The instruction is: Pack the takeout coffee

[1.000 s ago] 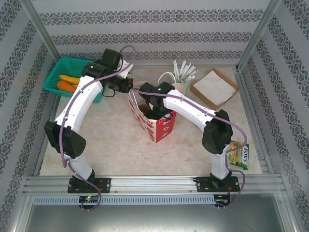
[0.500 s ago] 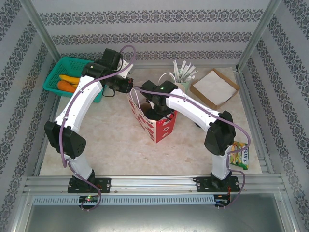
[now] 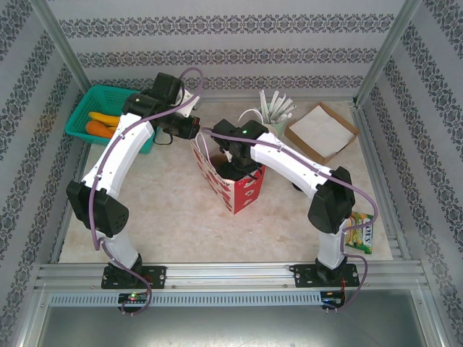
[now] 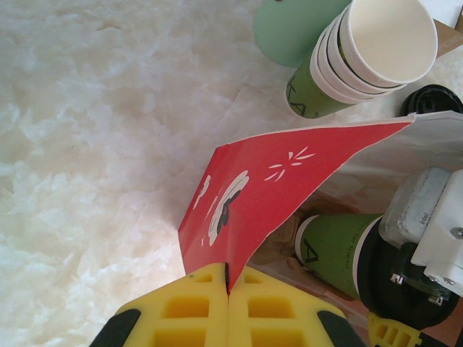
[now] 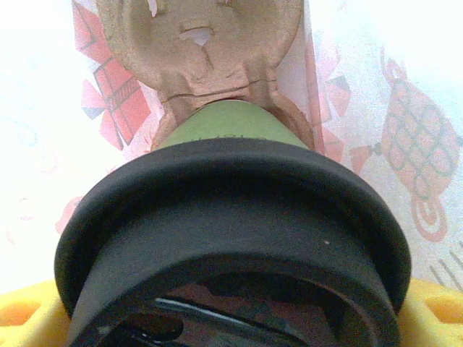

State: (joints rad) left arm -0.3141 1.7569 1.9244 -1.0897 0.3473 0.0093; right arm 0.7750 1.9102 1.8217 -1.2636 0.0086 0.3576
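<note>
Left wrist: left tool [image 4: 228, 280] tight on bag [image 4: 253, 188], right tool [image 5: 231, 307] around possibly "A"-marked cup [image 4: 334, 249].

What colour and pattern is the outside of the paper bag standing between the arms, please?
The paper bag is red with white printed motifs, clearest in the left wrist view.

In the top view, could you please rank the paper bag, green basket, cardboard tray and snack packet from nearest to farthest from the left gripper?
1. The paper bag: the left gripper pinches its rim.
2. The green basket: back left corner.
3. The cardboard tray: back right.
4. The snack packet: near right edge.
</note>
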